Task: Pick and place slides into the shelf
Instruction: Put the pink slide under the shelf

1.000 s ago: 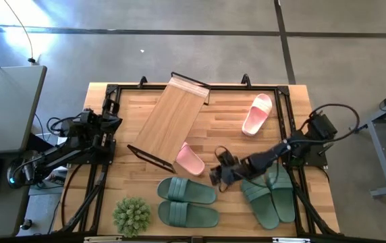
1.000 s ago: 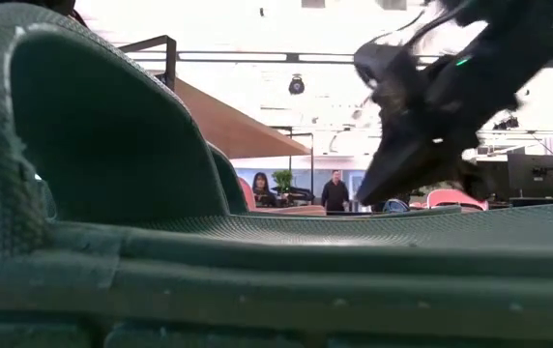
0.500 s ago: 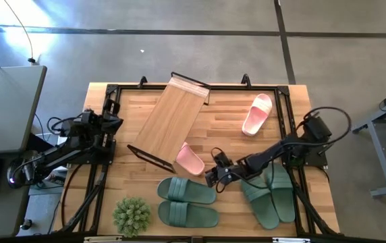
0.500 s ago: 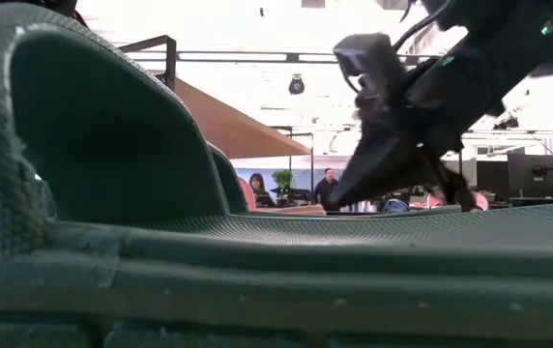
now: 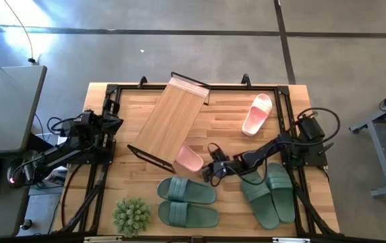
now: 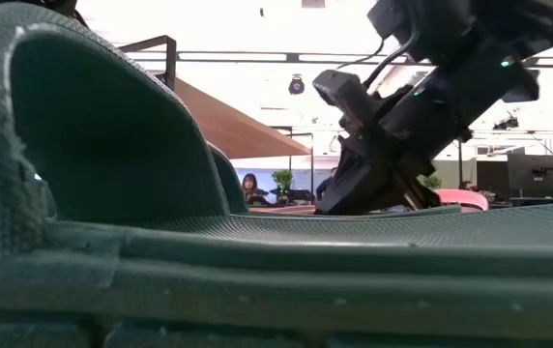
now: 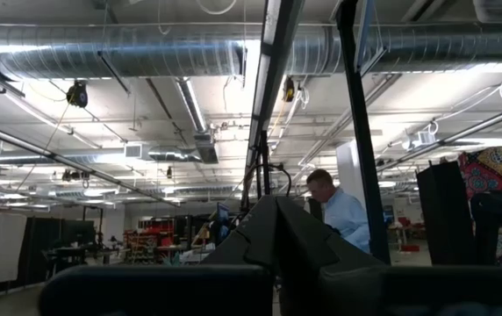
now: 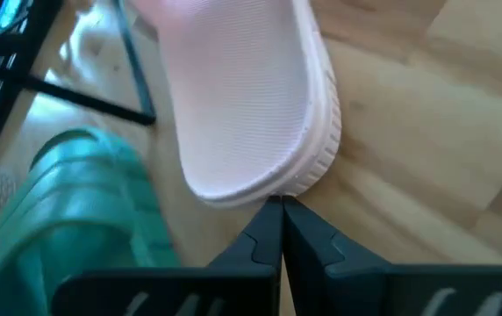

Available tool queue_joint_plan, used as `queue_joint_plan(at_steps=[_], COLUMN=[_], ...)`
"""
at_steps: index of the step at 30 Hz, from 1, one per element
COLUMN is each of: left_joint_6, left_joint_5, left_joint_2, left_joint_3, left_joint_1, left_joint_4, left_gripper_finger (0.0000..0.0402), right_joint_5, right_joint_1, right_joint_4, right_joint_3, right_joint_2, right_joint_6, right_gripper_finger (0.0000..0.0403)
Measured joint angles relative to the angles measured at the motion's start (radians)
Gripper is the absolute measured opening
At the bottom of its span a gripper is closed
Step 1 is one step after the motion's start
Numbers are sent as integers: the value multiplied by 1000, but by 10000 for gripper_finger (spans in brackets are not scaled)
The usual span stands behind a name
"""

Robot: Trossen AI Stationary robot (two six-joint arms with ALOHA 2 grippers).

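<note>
Grey concrete floor surrounds the wooden worktop [image 5: 223, 125], which carries a black frame along its edges. We note the shelf [image 5: 169, 121] lying askew on the left-centre of the worktop, its bamboo board running from the far edge toward the near left.

One pink slide [image 5: 189, 159] lies partly under the shelf's near end. The second pink slide [image 5: 257, 114] lies well apart, on the far right. One green pair [image 5: 187, 201] sits near the front centre, side by side; the other green pair [image 5: 269, 194] sits at the near right. A spiky plant ball [image 5: 131, 215] stands at the near left corner.

The right arm reaches leftward and low across the worktop. We find the right tool [image 5: 210, 172] clenched, its fingers [image 8: 268, 233] pressed together with nothing between them. In the right wrist view the tips meet at the rim of the pink slide [image 8: 242, 105], with a green slide [image 8: 89, 215] just beside.

The left arm waits at the left edge of the worktop. We find the left tool [image 5: 112, 121] shut too, holding nothing.

A person [image 7: 334, 211] stands in the room beyond.
</note>
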Motion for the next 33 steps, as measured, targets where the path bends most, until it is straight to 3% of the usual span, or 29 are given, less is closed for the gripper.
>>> queue_joint_plan(at_steps=[26,33], left_joint_6=[0,4], left_joint_5=[0,-1], left_joint_2=[0,0], left_joint_3=[0,0], left_joint_1=[0,0], left_joint_4=[0,0], left_gripper_finger=[1,1], right_joint_5=[-145,-209], right_joint_1=[-197,-195], right_joint_4=[73,6], right_joint_3=[0,0], right_joint_2=[17,-69], right_joint_6=[-211,-298], right_gripper_finger=[0,0])
